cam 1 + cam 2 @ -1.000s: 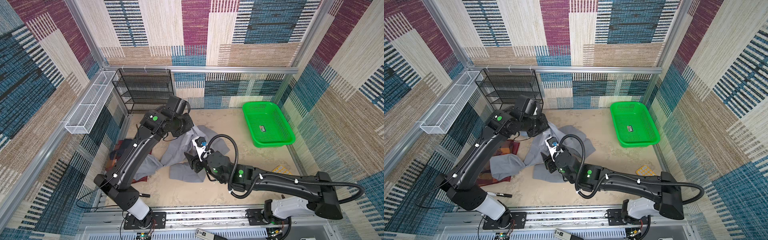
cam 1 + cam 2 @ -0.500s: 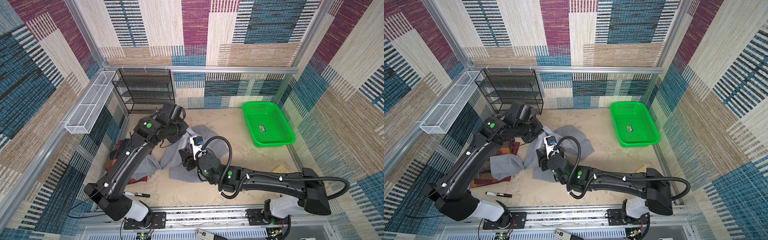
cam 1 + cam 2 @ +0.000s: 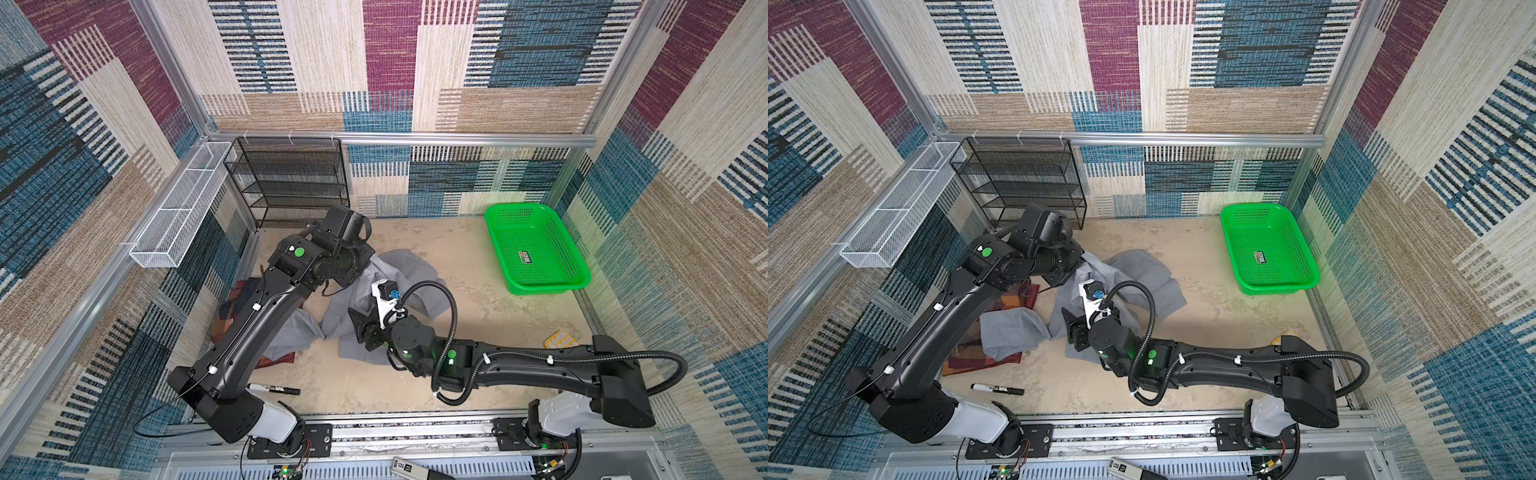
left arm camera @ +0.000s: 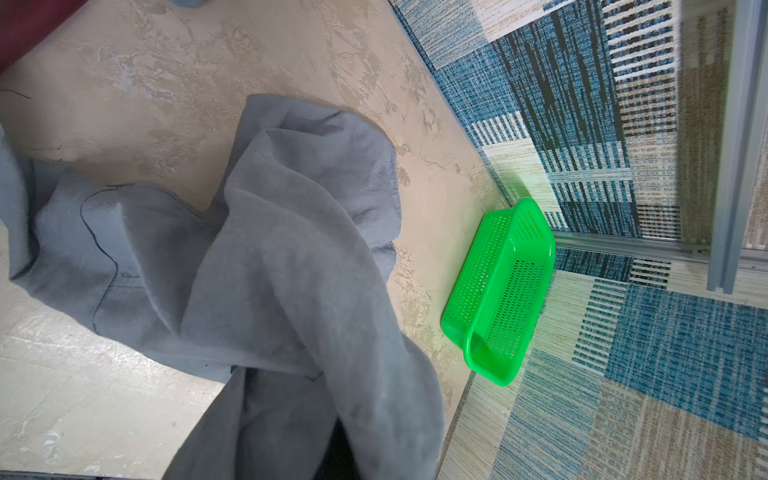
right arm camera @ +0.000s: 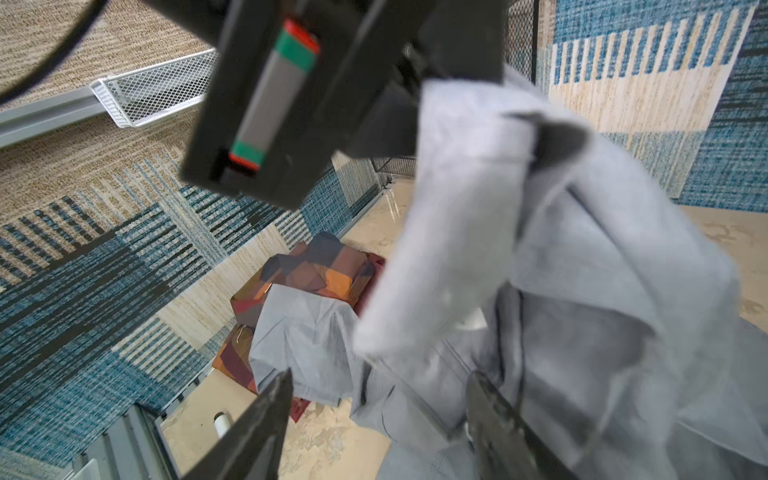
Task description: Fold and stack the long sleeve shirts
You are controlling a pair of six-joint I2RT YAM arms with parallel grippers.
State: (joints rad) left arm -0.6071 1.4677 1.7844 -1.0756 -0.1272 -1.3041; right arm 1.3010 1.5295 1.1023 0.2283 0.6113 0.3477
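The grey shirt (image 3: 411, 270) lies crumpled mid-table, and part of it is lifted by my left gripper (image 3: 356, 269), which is shut on the cloth. In the left wrist view the grey shirt (image 4: 291, 249) drapes over and hides the jaws. My right gripper (image 5: 378, 415) is open just above a lower fold of the grey shirt (image 5: 582, 291), its dark fingers (image 5: 266, 419) spread to either side. In both top views it sits at the shirt's front edge (image 3: 1075, 332). The plaid shirt (image 5: 316, 270) is bunched at the left wall (image 3: 232, 307), and a grey sleeve covers part of it.
A green basket (image 3: 536, 249) sits at the back right. A black wire rack (image 3: 291, 178) stands at the back left and a white wire basket (image 3: 183, 216) hangs on the left wall. A black marker (image 3: 274, 389) lies near the front edge. A small yellow item (image 3: 561, 340) is at the right.
My right gripper has moved left toward the shirt's front edge and opened a little wider. The left arm has hardly moved, still holding the grey cloth up.
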